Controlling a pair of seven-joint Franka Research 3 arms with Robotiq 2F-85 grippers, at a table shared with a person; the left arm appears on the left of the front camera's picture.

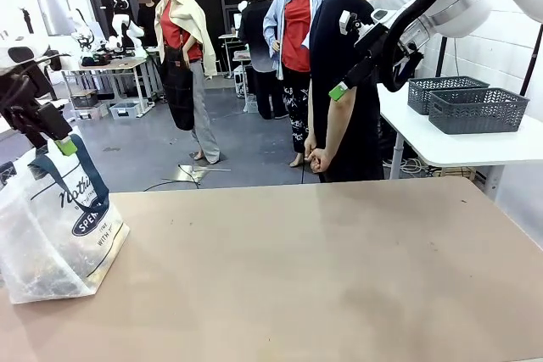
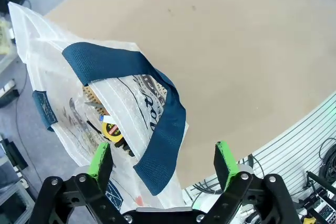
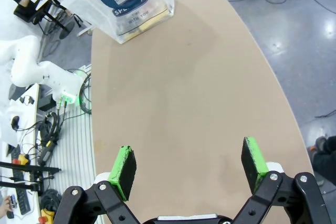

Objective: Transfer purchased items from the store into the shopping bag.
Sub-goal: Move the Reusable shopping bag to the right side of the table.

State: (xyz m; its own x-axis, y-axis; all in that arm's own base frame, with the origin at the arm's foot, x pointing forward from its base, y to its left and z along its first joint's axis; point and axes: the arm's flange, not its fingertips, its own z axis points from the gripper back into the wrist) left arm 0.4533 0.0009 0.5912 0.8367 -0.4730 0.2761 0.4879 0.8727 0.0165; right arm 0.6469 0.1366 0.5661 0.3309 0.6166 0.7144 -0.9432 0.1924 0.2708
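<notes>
The shopping bag point(image 1: 59, 226), translucent white with navy straps and a dark oval logo, stands at the table's left edge. Purchased items lie inside it: a tan packet point(image 3: 143, 20) at the bottom and a yellow round piece point(image 2: 112, 130) beside dark bits. My left gripper point(image 1: 56, 136) hovers open right above the bag's top. In the left wrist view the left gripper point(image 2: 163, 161) has a navy strap point(image 2: 160, 135) looping below its spread fingers, untouched. My right gripper point(image 1: 344, 65) is raised high just right of centre. In its own view the right gripper point(image 3: 190, 167) is open and holds nothing.
A person in a black shirt point(image 1: 335, 82) stands at the table's far side, hands clasped behind the back. Two dark grey openwork baskets point(image 1: 475, 110) sit on a white side table point(image 1: 475, 148) at the back right. The tan tabletop point(image 1: 322, 277) stretches bare to the right of the bag.
</notes>
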